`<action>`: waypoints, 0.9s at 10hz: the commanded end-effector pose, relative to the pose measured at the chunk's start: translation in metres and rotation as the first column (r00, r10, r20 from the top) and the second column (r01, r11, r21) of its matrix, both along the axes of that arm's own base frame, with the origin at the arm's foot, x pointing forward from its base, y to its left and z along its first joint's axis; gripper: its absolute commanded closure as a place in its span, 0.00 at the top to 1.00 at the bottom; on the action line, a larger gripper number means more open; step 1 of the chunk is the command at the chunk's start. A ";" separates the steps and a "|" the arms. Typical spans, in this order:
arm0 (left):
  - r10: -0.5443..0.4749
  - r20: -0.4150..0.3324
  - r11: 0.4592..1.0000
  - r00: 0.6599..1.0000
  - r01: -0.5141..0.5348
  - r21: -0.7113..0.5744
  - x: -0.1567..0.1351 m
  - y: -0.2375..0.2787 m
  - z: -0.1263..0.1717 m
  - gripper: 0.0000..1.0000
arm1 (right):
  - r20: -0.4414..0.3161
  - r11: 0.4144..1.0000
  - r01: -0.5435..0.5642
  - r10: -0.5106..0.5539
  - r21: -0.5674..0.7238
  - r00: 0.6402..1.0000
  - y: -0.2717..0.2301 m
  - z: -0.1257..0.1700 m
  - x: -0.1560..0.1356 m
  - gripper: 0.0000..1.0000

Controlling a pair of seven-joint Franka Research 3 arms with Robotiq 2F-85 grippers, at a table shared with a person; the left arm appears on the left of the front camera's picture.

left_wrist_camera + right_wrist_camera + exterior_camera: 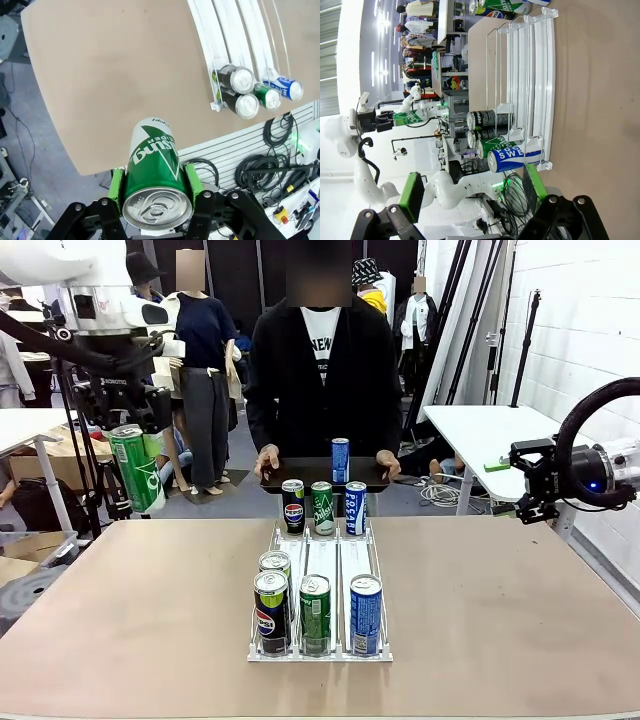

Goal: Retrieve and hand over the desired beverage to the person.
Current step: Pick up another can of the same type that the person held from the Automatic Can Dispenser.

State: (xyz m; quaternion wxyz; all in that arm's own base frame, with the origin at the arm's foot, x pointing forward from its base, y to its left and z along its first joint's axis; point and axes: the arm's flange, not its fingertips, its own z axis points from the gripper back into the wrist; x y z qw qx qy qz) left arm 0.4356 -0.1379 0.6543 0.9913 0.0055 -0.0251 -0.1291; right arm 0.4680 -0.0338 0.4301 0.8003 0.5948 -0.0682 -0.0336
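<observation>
While the person (322,370) stands at the far side, scene reads as follows:
Left gripper (135,445): raised off the table's left edge, green pads clamped on a green can (136,468); can nearly upright, well clear of the table (130,610).
Left wrist view: same green can (155,175) fills the lower middle, pull-tab top toward the camera, a green pad (116,184) pressed on each side; table edge and floor cables below it.
Right gripper (530,480): out past the table's right edge, about level with the person's tray, holding nothing; in the right wrist view its fingers (412,196) stand wide apart with only air between.
Person: black open jacket over white printed T-shirt, both hands on a dark tray (300,476) held at the far table edge.
Tray load: one blue can (340,460) upright on it.
Rack (320,650): clear three-lane can rack in the table's middle, running toward the person.
Rack far end: Pepsi can (293,505), green can, blue-white can (355,508) side by side.
Rack near end: two Pepsi-type cans (270,610) in the left lane one behind the other, green can (315,612) in the middle lane, blue can (365,613) in the right.
Right wrist view: rack seen sideways, four cans at its near end.
</observation>
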 end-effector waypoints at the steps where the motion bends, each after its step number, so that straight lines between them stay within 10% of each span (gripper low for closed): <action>1: 0.002 0.036 0.999 0.999 0.000 -0.045 0.018 0.004 0.000 0.00 | -0.005 1.000 -0.002 0.002 -0.009 1.000 0.001 0.001 -0.001 1.00; 9: 0.043 0.050 0.998 0.998 -0.040 -0.048 0.028 0.014 -0.009 0.00 | -0.005 1.000 -0.002 0.002 -0.009 1.000 0.001 0.001 -0.001 1.00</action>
